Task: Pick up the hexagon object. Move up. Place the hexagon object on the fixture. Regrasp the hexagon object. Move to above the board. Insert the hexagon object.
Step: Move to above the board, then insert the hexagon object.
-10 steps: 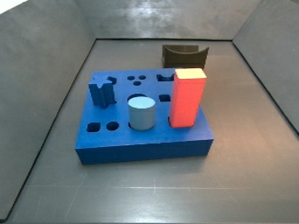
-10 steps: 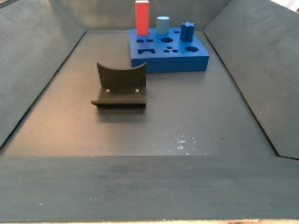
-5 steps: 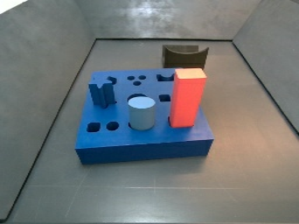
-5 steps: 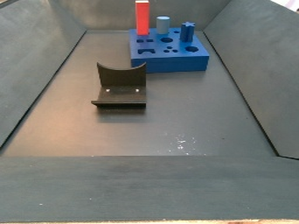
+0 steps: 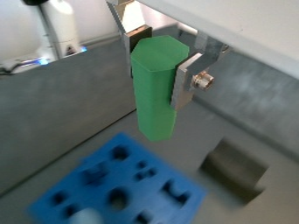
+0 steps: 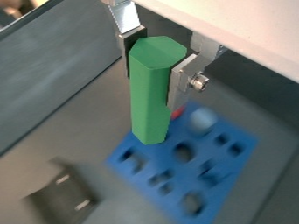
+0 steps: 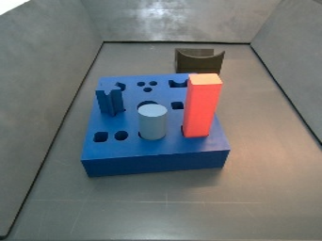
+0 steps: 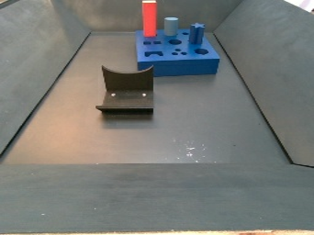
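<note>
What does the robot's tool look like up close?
In both wrist views, high above the tray, the tool has two flat, shiny silver metal fingers. One carries a small round silver bolt on its side. A pale, whitish body sits just above them. No cables or markings show. Neither side view shows the tool.

Green hexagon object (image 5: 156, 87) — upright, seemingly tool (image 5: 162, 54)-clamped.

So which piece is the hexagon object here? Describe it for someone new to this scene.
Find the blue board; high above it hangs the gripper. The hexagon object is the green six-sided bar clamped upright between its fingers, unlike the red block and pale cylinder standing in the board.
</note>
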Motion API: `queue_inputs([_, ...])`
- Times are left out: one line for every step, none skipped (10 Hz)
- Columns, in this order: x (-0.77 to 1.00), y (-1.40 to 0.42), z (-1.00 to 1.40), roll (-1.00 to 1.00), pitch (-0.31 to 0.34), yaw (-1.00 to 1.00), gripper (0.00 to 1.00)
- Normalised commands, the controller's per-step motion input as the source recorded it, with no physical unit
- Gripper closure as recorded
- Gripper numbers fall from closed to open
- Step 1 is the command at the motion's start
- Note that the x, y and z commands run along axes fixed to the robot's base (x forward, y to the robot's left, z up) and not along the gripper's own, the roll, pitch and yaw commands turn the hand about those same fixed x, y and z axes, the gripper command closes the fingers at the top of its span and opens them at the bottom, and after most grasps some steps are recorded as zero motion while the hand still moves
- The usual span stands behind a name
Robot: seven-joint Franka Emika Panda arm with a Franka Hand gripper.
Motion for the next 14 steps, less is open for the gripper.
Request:
queue_inputs([-0.28, -0.53, 0.06, -0.56, -0.016, -0.07, 1.0])
queue_inputs([-0.2, -0.37, 0.03, -0.44, -0.021, -0.06, 1.0])
queue_inputs([-0.1, -0.16, 0.02, -0.27, -0.013, -0.03, 1.0])
queue_inputs([-0.07, 0.06, 0.0, 0.0, 0.0, 0.0, 1.0])
queue_inputs([-0.26, 0.28, -0.33, 0.11, -0.041, -0.21, 1.0])
queue_inputs([-0.29, 0.44, -0.51, 0.01, -0.006, -0.51, 1.0])
queue_inputs([-0.08, 0.33, -0.76, 0.0, 0.0, -0.67, 1.0])
queue_inputs([-0.21, 0.33, -0.97, -0.01, 0.0, -0.68, 1.0])
queue_inputs([-0.29, 0.32, -1.0, -0.04, 0.0, -0.66, 1.0])
queue_inputs([-0.33, 0.35, -1.0, -0.04, 0.0, -0.61, 1.0])
queue_inputs([-0.41, 0.4, -1.0, -0.05, -0.003, -0.53, 1.0])
queue_inputs([-0.36, 0.47, -0.93, -0.1, -0.066, -0.38, 1.0])
queue_inputs([-0.22, 0.43, -0.58, -0.29, -0.157, -0.24, 1.0])
queue_inputs([-0.13, 0.41, -0.48, -0.35, -0.177, -0.16, 1.0])
